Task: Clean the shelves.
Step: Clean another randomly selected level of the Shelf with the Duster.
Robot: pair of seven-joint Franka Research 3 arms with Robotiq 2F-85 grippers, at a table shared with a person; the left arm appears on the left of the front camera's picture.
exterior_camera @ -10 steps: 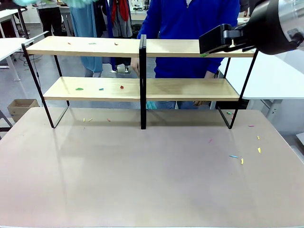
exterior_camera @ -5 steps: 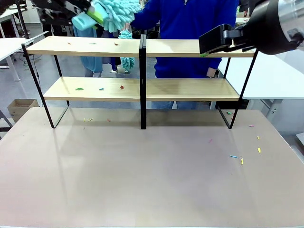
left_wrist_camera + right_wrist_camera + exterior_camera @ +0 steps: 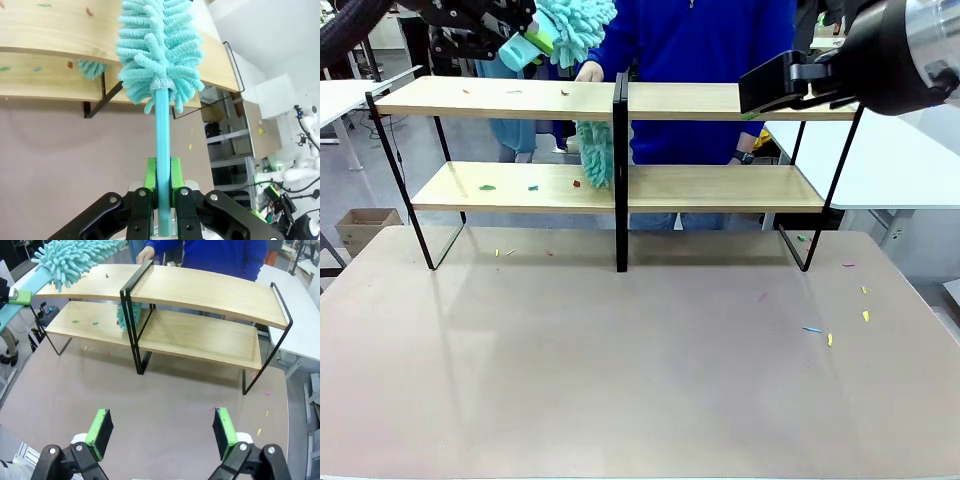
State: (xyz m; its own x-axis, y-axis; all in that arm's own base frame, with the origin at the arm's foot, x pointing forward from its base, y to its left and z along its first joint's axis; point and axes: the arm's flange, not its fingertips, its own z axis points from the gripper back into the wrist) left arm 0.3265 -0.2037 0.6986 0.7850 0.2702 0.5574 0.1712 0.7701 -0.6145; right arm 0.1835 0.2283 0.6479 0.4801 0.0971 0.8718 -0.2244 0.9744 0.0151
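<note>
Newly at upper left: teal duster [image 3: 575, 25], clamped by its handle in the left gripper [image 3: 525, 42], above the top board of the shelves [image 3: 720, 188] spanning mid-frame. Newly lowered to the lower board: person's second duster [image 3: 595, 152]. Spread and empty: right gripper [image 3: 162, 432]. Likely about to start sweeping.

A grey-beige tabletop [image 3: 640, 400] spans the foreground. Behind it a white table [image 3: 905, 160] stands at the right, and a cardboard box [image 3: 365, 228] sits on the grey floor [image 3: 355, 185] at the left.
</note>
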